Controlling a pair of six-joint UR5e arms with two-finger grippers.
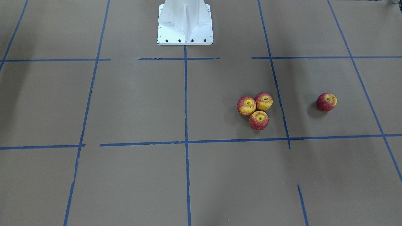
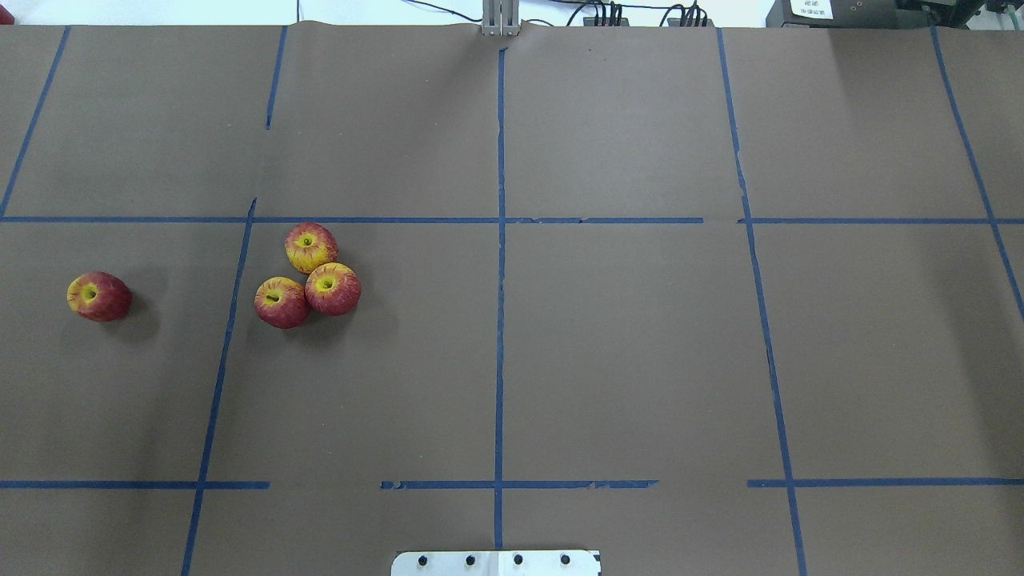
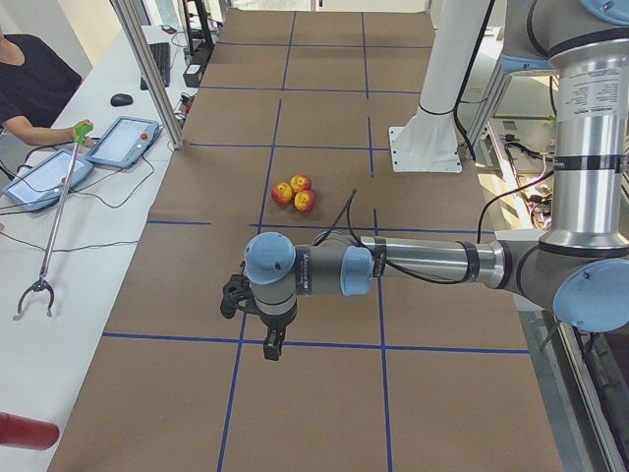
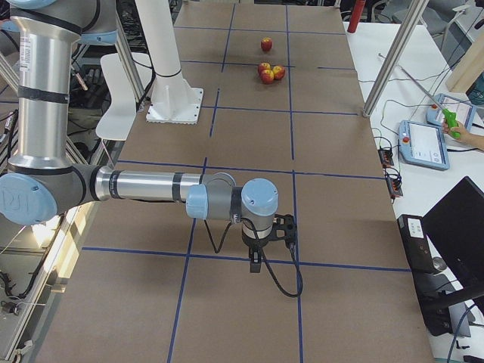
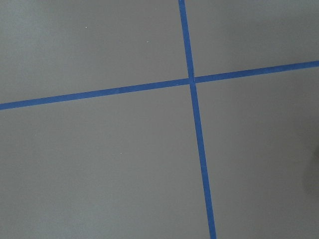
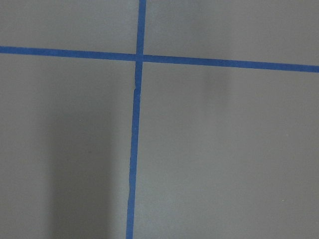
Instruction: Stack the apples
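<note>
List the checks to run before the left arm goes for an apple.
1. Base ready: cluster of three small red-and-yellow apples, touching, on the brown paper-covered table: ok.
2. Fourth, redder apple lies alone with free space around it: ok.
3. Nothing stacked on the cluster: ok.
4. Left gripper open: cannot tell, side view only.
5. Right gripper far from the apples: ok.
6. Left wrist view on an apple: not ok, only blue tape lines.

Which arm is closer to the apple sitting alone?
Left. The left gripper hangs at the table end near the lone apple; the right gripper hangs at the opposite end.
</note>
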